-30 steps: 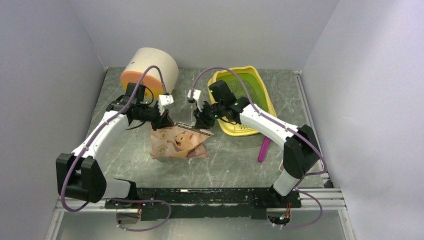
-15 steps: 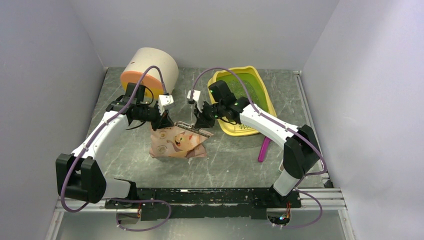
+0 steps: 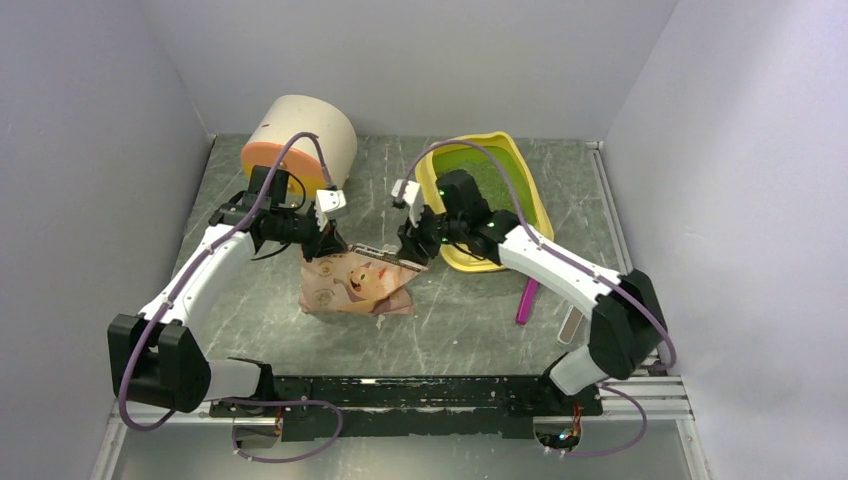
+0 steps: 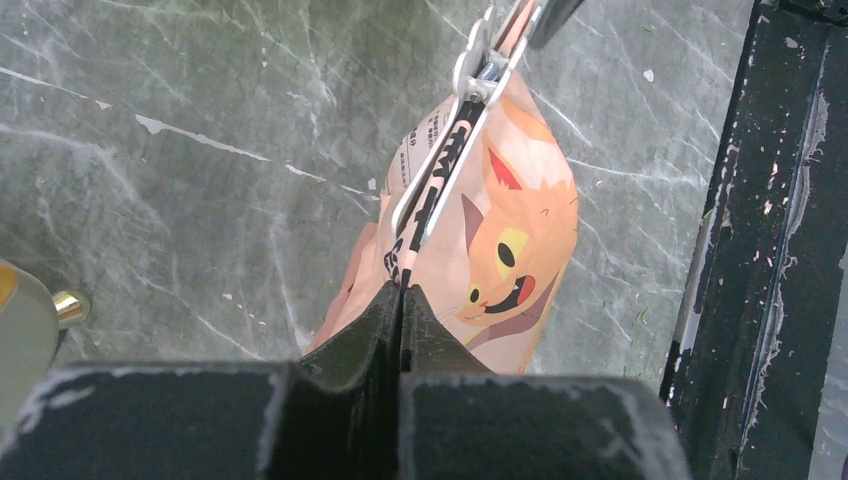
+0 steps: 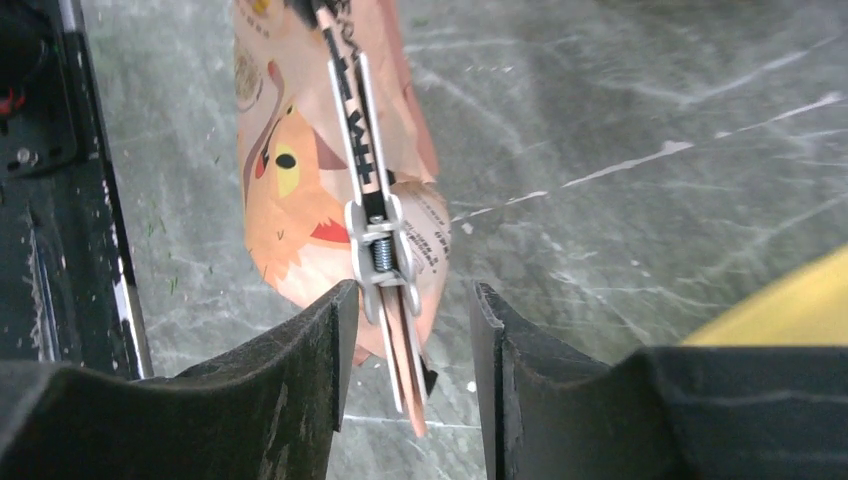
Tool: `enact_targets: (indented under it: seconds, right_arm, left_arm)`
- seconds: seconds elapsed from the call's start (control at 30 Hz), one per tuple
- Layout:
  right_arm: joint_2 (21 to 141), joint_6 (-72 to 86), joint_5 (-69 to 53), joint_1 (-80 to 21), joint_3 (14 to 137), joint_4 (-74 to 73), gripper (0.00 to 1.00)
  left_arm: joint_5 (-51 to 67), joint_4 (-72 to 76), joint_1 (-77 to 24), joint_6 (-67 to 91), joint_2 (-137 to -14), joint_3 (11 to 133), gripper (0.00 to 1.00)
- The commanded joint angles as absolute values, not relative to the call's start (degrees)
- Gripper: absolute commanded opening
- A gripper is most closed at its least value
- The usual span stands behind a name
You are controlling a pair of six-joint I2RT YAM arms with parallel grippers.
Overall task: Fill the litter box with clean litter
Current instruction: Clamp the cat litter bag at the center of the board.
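A pink cat-print bag [image 3: 355, 285] stands on the table, its top edge sealed by a long white clip [image 3: 385, 255]. My left gripper [image 3: 325, 240] is shut on the left end of that top edge; in the left wrist view the jaws [image 4: 402, 292] pinch the bag [image 4: 500, 230] below the clip [image 4: 455, 130]. My right gripper [image 3: 412, 245] is open at the other end. The clip's spring handle [image 5: 385, 270] hangs between its fingers [image 5: 310, 340], touching neither firmly. The yellow litter box [image 3: 535, 205] lies right of the bag, with a speckled greenish litter layer [image 3: 495, 175] inside, partly hidden by the right arm.
A cream-and-orange cylindrical container [image 3: 300, 140] lies on its side at the back left. A magenta scoop [image 3: 527, 298] rests on the table right of the bag, in front of the litter box. The black base rail [image 3: 400, 395] runs along the near edge.
My right gripper pinched in, then opened around the clip's handle, and its arm swung a little to the right. The left arm and the bag have stayed where they were.
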State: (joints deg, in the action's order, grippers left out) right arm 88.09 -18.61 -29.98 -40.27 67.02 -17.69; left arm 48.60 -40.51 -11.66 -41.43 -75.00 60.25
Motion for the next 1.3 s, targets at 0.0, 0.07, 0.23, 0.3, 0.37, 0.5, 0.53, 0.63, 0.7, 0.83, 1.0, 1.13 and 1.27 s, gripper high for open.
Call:
enact_targets:
  seconds: [0.0,0.07,0.23,0.3,0.37,0.5,0.53,0.63,0.7,0.83,1.0,1.13,1.27]
  right_arm:
    - [81.9,-11.4,-27.2,-37.7,63.5,-6.7,0.48]
    - [79.2,-8.3,-25.9,-36.0,60.9,-3.3,0.48]
    - [71.5,-2.0,-21.6,-31.5,53.4,3.7,0.53]
    - [68.7,-0.8,-18.4,-31.1,50.6,5.5,0.58]
    - [66.7,-0.1,-16.1,-31.1,48.4,7.5,0.62]
    - [65.7,3.8,-14.9,-31.0,46.5,9.8,0.62]
    - [65.5,4.6,-14.6,-31.0,46.4,9.9,0.62]
    - [64.7,6.1,-14.6,-31.1,45.9,9.7,0.62]
    - [63.6,6.5,-14.9,-31.1,45.5,9.4,0.62]
    - [60.4,8.0,-10.9,-31.1,45.6,6.3,0.62]
    - [56.1,8.3,-9.2,-31.1,43.4,3.6,0.64]
    - [53.7,8.0,-9.2,-31.1,41.4,2.8,0.65]
    - [52.4,7.4,-8.1,-31.0,40.8,0.9,0.65]
  left_arm:
    - [52.6,-38.5,-11.4,-40.9,-72.4,60.2,0.05]
    - [52.4,-37.3,-11.4,-39.9,-71.6,59.3,0.07]
    - [52.1,-34.7,-11.4,-37.0,-71.2,57.1,0.08]
    - [51.1,-34.1,-11.4,-35.2,-71.1,56.3,0.08]
    - [51.1,-32.3,-11.4,-32.9,-70.4,54.9,0.12]
    - [50.4,-25.7,-11.4,-28.7,-67.8,51.0,0.22]
    - [49.8,-25.6,-11.4,-28.5,-67.7,50.8,0.27]
    - [48.4,-27.2,-11.4,-28.6,-68.7,51.6,0.35]
    - [46.9,-28.6,-11.4,-27.9,-69.4,52.4,0.37]
    - [44.8,-26.2,-11.4,-24.4,-67.0,50.9,0.41]
    - [44.4,-20.4,-11.4,-20.0,-62.9,47.3,0.48]
    - [43.9,-19.2,-11.4,-18.3,-62.0,47.3,0.49]
    - [42.4,-19.5,-11.4,-17.8,-61.7,47.1,0.5]
